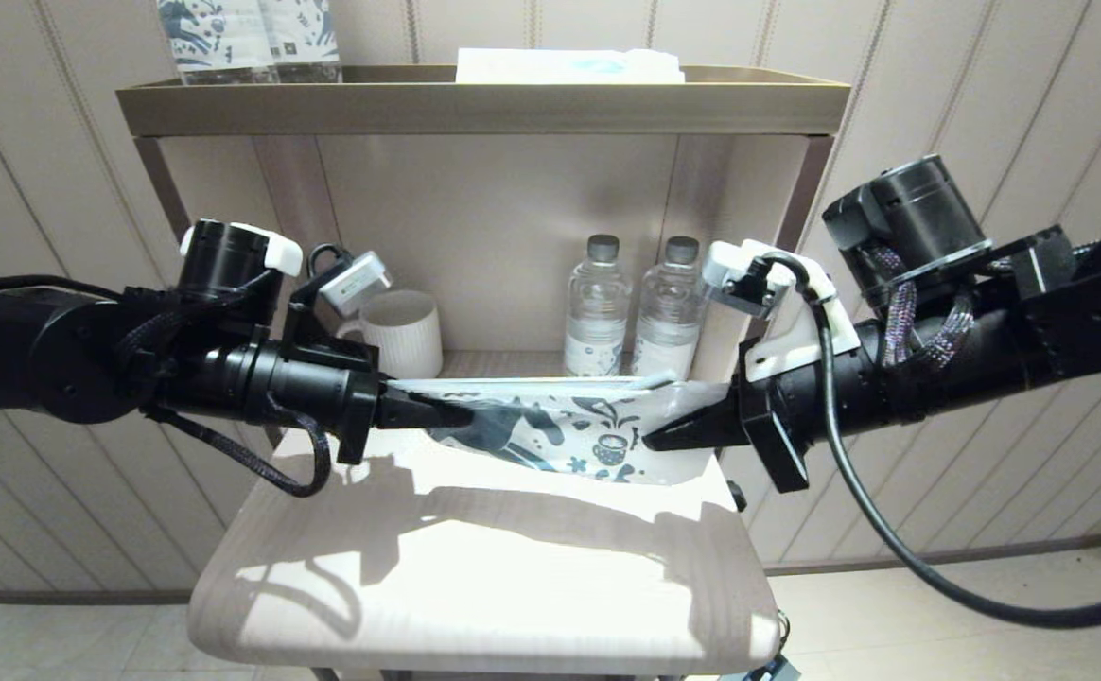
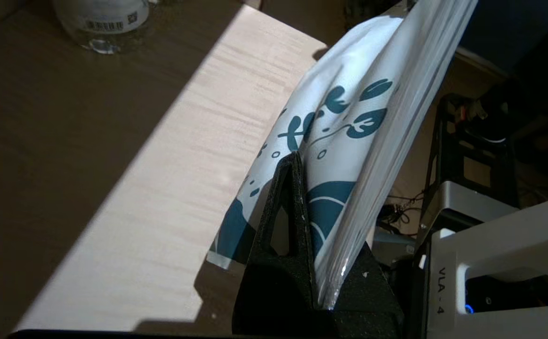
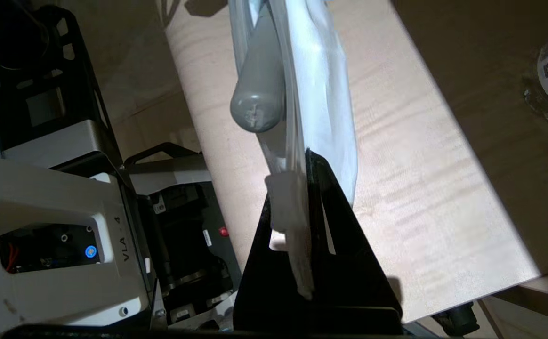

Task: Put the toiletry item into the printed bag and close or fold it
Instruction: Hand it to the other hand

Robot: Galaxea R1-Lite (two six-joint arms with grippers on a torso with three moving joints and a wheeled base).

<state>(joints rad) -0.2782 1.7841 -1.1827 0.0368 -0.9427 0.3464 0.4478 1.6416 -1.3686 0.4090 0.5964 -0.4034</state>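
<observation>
- We hold the printed bag (image 1: 565, 430) in the air above the pale wooden counter (image 1: 475, 586), stretched between our two arms.
- Our left claw (image 1: 451, 413) is pinched closed on the bag's left end; in the left wrist view its black fingers (image 2: 289, 207) clamp the bag's edge, with the blue print just beyond them.
- Our right claw (image 1: 655, 437) is pinched closed on the bag's right end; in the right wrist view its fingers (image 3: 318, 207) grip a thin edge of the bag.
- The bag's long axis runs level from left to right across the head view, from one claw to the other. Its top edge is fairly straight, and its printed face sags downward toward us, showing a dark blue horse, flowers and squiggles.
- The toiletry item (image 1: 650, 380), a slim grey stick-like thing, lies along the bag's top edge, lengthwise with the bag. One end sticks out near the bag's upper right corner, close to our right claw.
- In the right wrist view a rounded grey end of the toiletry item (image 3: 257, 101) shows through the bag's opening, pointing toward the right claw.
- We cannot tell whether either end carries bristles.
- Behind the bag, in the shelf's recess, stand two clear water bottles (image 1: 631, 307) side by side and a white ribbed mug (image 1: 407, 331) to their left.
- On the top shelf (image 1: 484, 104) sit two horse-print-labelled bottles (image 1: 248, 38) at the left and a flat white-and-blue packet (image 1: 569, 64) in the middle.
</observation>
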